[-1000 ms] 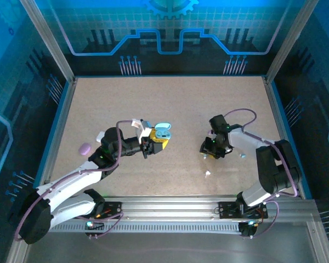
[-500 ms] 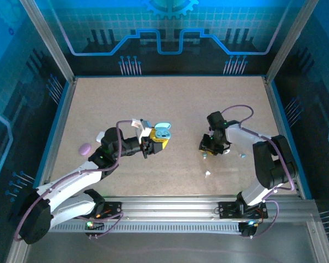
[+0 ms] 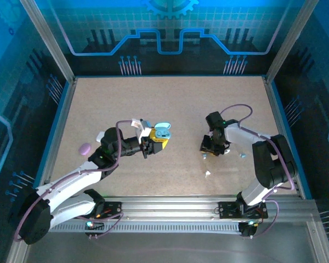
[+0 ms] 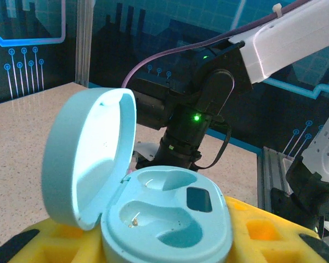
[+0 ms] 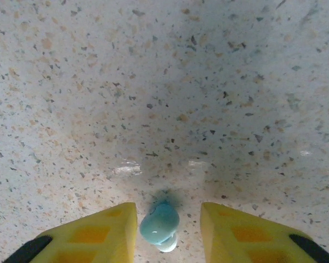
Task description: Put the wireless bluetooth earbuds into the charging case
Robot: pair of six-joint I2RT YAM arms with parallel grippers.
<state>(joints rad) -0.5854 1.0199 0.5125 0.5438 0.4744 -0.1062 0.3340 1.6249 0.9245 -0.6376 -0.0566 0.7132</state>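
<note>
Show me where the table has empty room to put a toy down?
The whole far strip of the table by the back wall is bare, so is the gap between the left claw holding the open case and the right claw. Crowded around the right claw: tiny earbuds lie there.

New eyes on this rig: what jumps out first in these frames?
The pale blue charging case, held in the jaws of the left gripper left of table centre, stands out: lid up, both wells empty. Next, a pale blue earbud lies on the speckled table between the open jaws of the right gripper. A purple oval sits alone near the table's left edge.
</note>
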